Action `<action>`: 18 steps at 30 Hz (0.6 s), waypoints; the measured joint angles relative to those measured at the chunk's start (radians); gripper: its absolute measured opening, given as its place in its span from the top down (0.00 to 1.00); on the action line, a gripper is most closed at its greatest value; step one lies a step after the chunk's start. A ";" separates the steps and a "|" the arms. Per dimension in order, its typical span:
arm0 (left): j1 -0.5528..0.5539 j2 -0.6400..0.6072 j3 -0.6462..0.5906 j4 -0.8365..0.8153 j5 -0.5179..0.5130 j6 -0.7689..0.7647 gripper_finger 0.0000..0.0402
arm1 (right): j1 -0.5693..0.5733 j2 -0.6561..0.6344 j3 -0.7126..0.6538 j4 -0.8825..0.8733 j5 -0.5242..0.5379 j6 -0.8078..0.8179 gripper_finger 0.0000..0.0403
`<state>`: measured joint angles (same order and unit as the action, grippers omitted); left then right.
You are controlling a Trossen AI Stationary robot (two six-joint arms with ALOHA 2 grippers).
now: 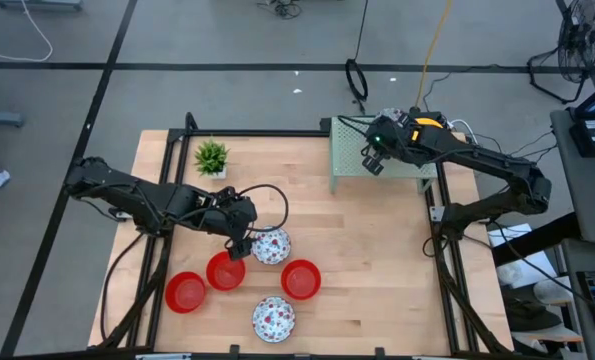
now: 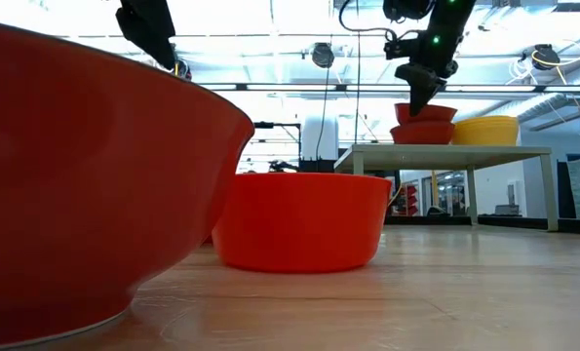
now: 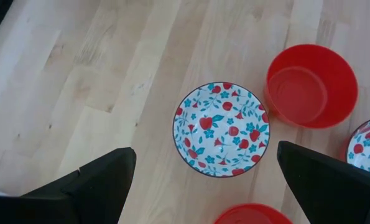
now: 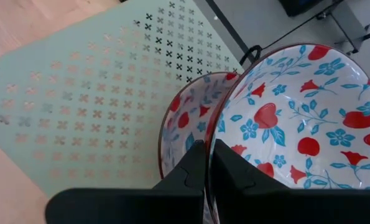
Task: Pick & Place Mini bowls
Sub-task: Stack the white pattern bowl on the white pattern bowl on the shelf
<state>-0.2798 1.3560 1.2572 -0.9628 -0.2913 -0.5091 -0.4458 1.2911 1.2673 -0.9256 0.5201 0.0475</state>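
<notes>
While its fingers are spread wide, the left gripper (image 1: 241,246) is held above a white floral-patterned mini bowl (image 3: 221,129) on the wooden table (image 1: 367,250), beside plain red mini bowls (image 1: 301,279). Farther right, the right gripper (image 4: 209,163) is clamped on the rim of another floral bowl (image 4: 303,118) over the pale green perforated shelf (image 4: 85,93).

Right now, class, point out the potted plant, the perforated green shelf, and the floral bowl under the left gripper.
potted plant (image 1: 211,156), high view, on its leaves.
perforated green shelf (image 4: 79,99), right wrist view, on its bare top.
floral bowl (image 3: 221,129), left wrist view, on its inside centre.

Five bowls (image 1: 274,246) (three red) on table (image 1: 367,260)
</notes>
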 joint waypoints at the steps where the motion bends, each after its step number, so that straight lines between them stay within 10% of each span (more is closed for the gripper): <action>1: 0.000 0.000 0.000 0.000 0.000 0.000 0.02 | 0.000 0.000 -0.002 0.001 0.000 0.000 0.99; 18: 0.000 0.000 0.000 0.000 0.000 0.000 0.02 | 0.000 0.000 -0.024 0.009 -0.052 -0.007 0.99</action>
<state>-0.2798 1.3560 1.2572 -0.9630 -0.2913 -0.5091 -0.4454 1.2911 1.2430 -0.9161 0.4682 0.0406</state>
